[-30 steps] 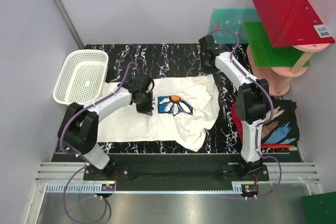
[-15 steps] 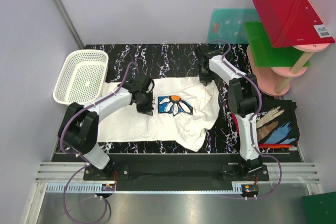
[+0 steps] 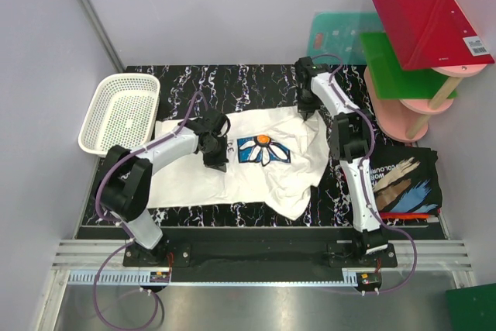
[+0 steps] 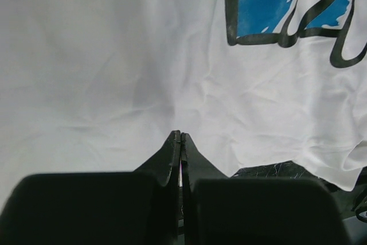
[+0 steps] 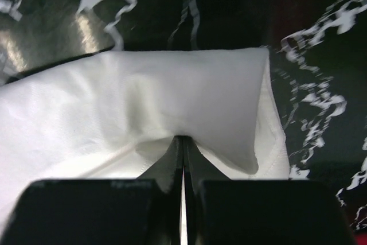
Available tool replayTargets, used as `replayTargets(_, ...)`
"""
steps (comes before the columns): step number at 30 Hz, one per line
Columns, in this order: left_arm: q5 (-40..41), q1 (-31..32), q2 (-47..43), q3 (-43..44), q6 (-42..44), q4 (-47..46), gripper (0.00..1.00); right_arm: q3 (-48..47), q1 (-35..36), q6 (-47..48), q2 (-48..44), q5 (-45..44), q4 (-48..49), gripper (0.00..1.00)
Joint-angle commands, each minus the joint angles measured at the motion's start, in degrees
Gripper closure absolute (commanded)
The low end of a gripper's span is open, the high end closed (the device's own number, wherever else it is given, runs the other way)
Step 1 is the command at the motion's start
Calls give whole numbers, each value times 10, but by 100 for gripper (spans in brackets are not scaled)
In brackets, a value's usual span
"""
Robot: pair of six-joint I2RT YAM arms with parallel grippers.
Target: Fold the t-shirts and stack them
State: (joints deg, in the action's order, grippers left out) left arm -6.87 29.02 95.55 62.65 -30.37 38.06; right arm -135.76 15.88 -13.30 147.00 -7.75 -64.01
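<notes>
The white t-shirt (image 3: 194, 184) with the blue daisy print (image 3: 263, 149) lies spread and rumpled on the black marbled table (image 3: 232, 83). My left gripper (image 3: 216, 163) is shut, its tips resting on the cloth (image 4: 103, 55) just left of the print, as the left wrist view (image 4: 180, 135) shows. At the shirt's far right corner my right gripper (image 3: 308, 108) is also shut. In the right wrist view (image 5: 183, 137) its tips are tucked under a raised fold of white cloth (image 5: 172, 90). The black brushstroke t-shirt (image 3: 403, 184) lies at the right over a red-orange one (image 3: 350, 180).
A white mesh basket (image 3: 120, 114) stands at the table's back left corner, touching the shirt's sleeve. A pink shelf stand (image 3: 422, 106) with red and green boards rises at the back right. Grey walls close in the left and far sides.
My right arm has swung down from the far table onto the shirt's far right corner. The shirt's right side has shifted slightly right and the print has shifted slightly up. The left gripper has barely moved.
</notes>
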Motion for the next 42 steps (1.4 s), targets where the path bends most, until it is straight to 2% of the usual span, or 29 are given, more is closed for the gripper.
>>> replayTargets(1, -2, 0, -1, 30, 4, 3, 100, -63, -56, -6, 42, -21, -16, 100)
replayTargets(7, -4, 0, -3, 25, 3, 3, 100, -52, -70, 4, 19, -27, 30, 100)
replayTargets(10, -2, 0, -11, 16, 2, 3, 100, 17, -62, 8, -44, -9, 73, 100)
replayTargets(13, -2, 3, -19, 6, 3, 0, 100, 97, -47, 9, -131, -17, 115, 93)
replayTargets(14, -3, 3, -22, 4, 3, -4, 96, 116, -35, 15, -175, -18, 123, 91)
replayTargets(15, -5, 4, -23, -1, 3, -4, 91, 134, -30, 14, -196, -28, 130, 76)
replayTargets(16, -7, 5, -25, -3, 3, -8, 88, 170, -25, 16, -216, -31, 143, 66)
replayTargets(17, -10, 6, -26, -6, 2, -11, 76, 189, -17, 14, -254, -34, 150, 56)
replayTargets(18, -10, 9, -28, -12, 0, -14, 71, 209, -16, 12, -271, -35, 157, 34)
replayTargets(19, -13, 10, -29, -14, -1, -17, 66, 246, -14, 6, -287, -35, 172, 21)
replayTargets(21, -17, 13, -30, -21, -3, -25, 56, 280, -14, 0, -326, -45, 183, 4)
replayTargets(22, -22, 15, -31, -23, -3, -29, 55, 304, -14, -7, -333, -51, 185, 2)
replayTargets(27, -24, 22, -34, -30, -7, -38, 54, 353, -14, -20, -361, -39, 185, 2)
replayTargets(34, -24, 24, -36, -42, -13, -47, 55, 403, -15, -46, -355, 4, 194, 19)
replayTargets(35, -24, 24, -36, -45, -14, -48, 55, 408, -14, -48, -349, 19, 197, 32)
replayTargets(38, -24, 24, -39, -51, -16, -49, 55, 416, -14, -60, -336, 47, 212, 57)
replayTargets(42, -22, 24, -44, -53, -15, -50, 56, 421, -14, -74, -321, 56, 220, 57)
